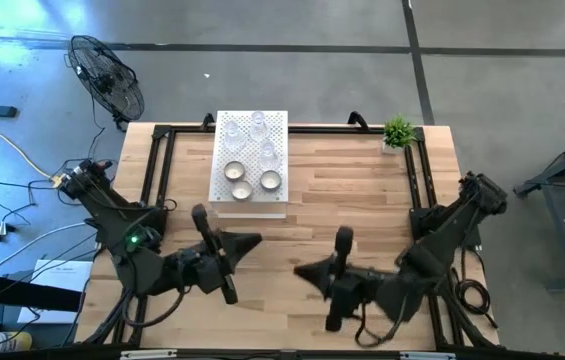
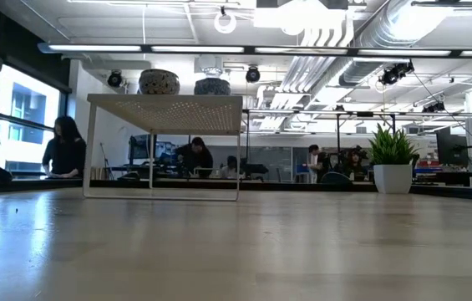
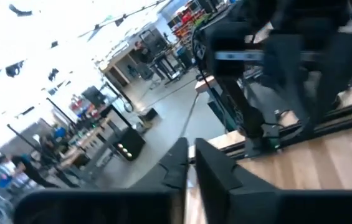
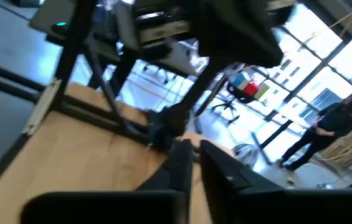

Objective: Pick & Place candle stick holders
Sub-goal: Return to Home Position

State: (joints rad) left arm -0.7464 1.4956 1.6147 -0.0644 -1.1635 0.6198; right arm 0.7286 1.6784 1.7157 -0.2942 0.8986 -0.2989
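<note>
Several candle stick holders stand on top of the white perforated box (image 1: 250,205) at the table's far middle. Clear glass cups (image 1: 259,125) are at its far end, and round silvery cups with white centres (image 1: 242,187) at its near end. In the low view two round cups (image 2: 159,81) show on the box top (image 2: 164,113). My left gripper (image 1: 255,241) is shut and empty above the table, near the box's near edge. It points toward the table's right. My right gripper (image 1: 300,271) is shut and empty at the near middle, pointing left. Their fingers also show in the left wrist view (image 3: 191,158) and the right wrist view (image 4: 195,158).
A small green potted plant (image 1: 398,132) stands at the table's far right corner and also shows in the low view (image 2: 393,159). A black frame (image 1: 414,180) runs around the table's edges. Bare wood (image 1: 342,190) lies between the box and the plant. A fan (image 1: 108,75) stands off the table.
</note>
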